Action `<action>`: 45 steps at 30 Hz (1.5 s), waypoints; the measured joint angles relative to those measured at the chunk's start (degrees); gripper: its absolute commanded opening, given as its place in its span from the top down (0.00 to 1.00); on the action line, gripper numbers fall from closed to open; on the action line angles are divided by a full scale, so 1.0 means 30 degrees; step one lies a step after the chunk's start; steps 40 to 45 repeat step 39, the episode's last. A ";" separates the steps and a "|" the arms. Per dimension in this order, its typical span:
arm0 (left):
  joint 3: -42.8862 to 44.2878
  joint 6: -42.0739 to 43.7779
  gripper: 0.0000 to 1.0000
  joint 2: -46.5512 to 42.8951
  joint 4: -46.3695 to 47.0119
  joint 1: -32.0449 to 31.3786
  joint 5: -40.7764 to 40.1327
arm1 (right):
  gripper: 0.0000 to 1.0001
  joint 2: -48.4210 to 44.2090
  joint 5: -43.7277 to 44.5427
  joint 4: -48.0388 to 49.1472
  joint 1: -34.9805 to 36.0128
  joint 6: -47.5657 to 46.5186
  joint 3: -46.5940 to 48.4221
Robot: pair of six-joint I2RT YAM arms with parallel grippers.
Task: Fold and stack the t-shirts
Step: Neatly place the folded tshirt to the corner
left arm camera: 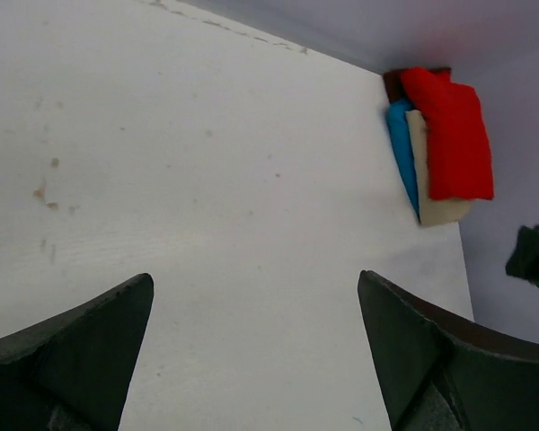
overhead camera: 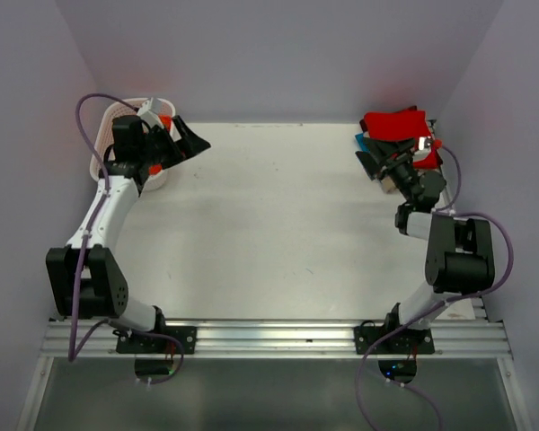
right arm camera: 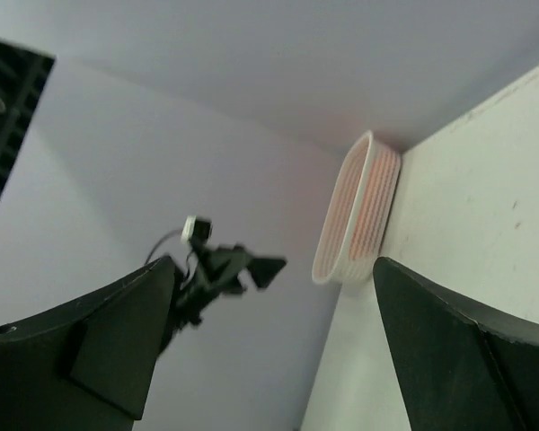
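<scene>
A stack of folded t-shirts lies in the table's far right corner. A bright red shirt [overhead camera: 393, 124] is on top, and it also shows in the left wrist view [left arm camera: 449, 135]. Under it are a beige shirt [left arm camera: 436, 202], a blue one [left arm camera: 401, 148] and a maroon edge [left arm camera: 394, 83]. My right gripper [overhead camera: 370, 163] is open and empty just in front of the stack, its own view [right arm camera: 271, 265] facing left across the table. My left gripper [overhead camera: 190, 144] is open and empty at the far left, above bare table [left arm camera: 256, 278].
A white slotted basket [overhead camera: 153, 108] stands in the far left corner behind my left arm; orange shows through its slots in the right wrist view [right arm camera: 359, 211]. Lilac walls close in the table on three sides. The arm bases sit on a rail [overhead camera: 269, 334] at the near edge.
</scene>
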 measured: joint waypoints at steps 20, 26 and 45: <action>1.6801 0.2273 0.12 1.4994 -0.7949 0.3475 -0.7286 | 0.01 -1.0805 0.6885 -3.2501 0.8910 -2.2039 0.3497; 1.5861 0.2550 0.10 1.5467 -0.7978 0.3475 -0.6382 | 0.01 -1.1285 0.9989 -3.6020 1.0360 -2.3540 0.3679; 1.3763 0.2521 0.00 1.2575 -0.5836 0.3475 -0.1960 | 0.01 -1.1599 0.7854 -3.5962 1.0586 -2.4115 0.5530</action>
